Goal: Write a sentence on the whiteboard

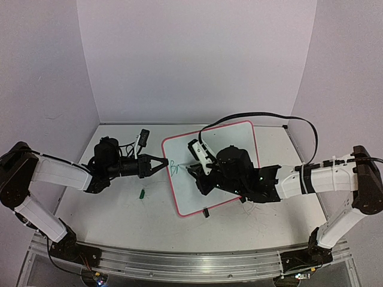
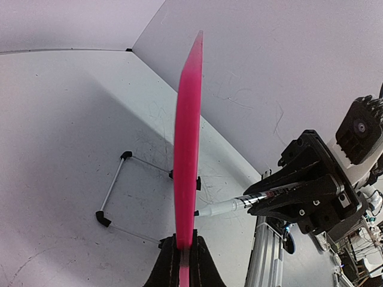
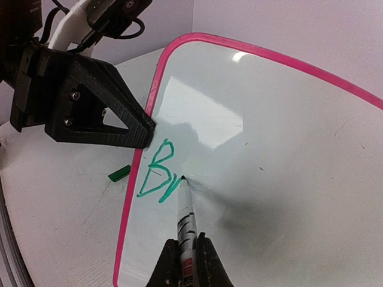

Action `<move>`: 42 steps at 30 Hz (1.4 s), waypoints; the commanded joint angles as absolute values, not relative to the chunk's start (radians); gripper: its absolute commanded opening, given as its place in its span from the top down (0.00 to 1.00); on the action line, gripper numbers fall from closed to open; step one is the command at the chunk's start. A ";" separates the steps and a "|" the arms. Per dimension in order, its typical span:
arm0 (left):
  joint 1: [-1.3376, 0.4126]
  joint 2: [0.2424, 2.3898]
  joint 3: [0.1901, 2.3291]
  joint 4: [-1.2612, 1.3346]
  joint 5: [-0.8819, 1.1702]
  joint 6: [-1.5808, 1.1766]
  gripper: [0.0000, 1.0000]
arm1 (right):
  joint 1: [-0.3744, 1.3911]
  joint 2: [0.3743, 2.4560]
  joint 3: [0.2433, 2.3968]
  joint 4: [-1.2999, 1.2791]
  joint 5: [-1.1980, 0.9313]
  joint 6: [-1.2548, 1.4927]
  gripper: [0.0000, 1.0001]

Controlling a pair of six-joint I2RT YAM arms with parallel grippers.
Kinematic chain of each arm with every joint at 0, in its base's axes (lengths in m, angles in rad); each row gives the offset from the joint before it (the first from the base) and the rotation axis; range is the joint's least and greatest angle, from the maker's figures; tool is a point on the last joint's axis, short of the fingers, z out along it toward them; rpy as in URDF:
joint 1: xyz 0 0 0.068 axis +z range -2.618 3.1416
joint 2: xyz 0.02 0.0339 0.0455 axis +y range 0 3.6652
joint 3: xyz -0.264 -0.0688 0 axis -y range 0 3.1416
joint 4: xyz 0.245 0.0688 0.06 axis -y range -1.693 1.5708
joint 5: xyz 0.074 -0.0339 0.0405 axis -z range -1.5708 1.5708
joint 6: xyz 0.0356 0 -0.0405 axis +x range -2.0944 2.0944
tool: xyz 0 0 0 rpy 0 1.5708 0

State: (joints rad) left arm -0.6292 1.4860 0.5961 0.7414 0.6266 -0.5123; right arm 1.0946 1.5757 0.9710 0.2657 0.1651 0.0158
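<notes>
Both grip tight: left hand (image 1: 165,162) on the whiteboard (image 1: 236,135) at its nine-o'clock edge, right hand (image 3: 185,254) on the marker (image 3: 187,218), tip touching the sentence (image 3: 157,173).

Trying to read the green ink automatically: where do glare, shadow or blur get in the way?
Right wrist view: a bright glare patch on the whiteboard above the letters, and the marker casts a soft shadow beside its tip; ink sharp. Left wrist view: whiteboard edge-on, its pink rim soft, no writing visible. Top external view: evenly lit, letters tiny.
</notes>
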 commanded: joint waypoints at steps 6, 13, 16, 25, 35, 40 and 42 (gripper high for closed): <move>-0.629 1.455 0.626 0.749 0.638 -0.486 1.00 | 1.087 1.495 0.928 0.356 0.156 0.019 1.00; -0.630 1.453 0.624 0.750 0.639 -0.484 1.00 | 1.083 1.512 0.938 0.365 0.144 0.016 1.00; -0.629 1.454 0.625 0.749 0.640 -0.484 1.00 | 1.082 1.537 0.957 0.363 0.135 0.017 1.00; -0.629 1.448 0.623 0.747 0.639 -0.485 1.00 | 1.078 1.569 0.977 0.354 0.150 0.026 1.00; -0.629 1.449 0.621 0.747 0.639 -0.483 1.00 | 1.074 1.572 0.980 0.309 0.197 0.040 1.00; -0.630 1.448 0.620 0.747 0.637 -0.482 1.00 | 1.074 1.507 0.951 0.328 0.140 0.036 1.00; -0.630 1.448 0.620 0.748 0.637 -0.483 1.00 | 1.074 1.487 0.934 0.334 0.132 0.038 1.00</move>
State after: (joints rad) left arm -0.6292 1.4836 0.5961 0.7395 0.6292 -0.5041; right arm 1.0815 1.5590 0.9419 0.3185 0.1410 0.0273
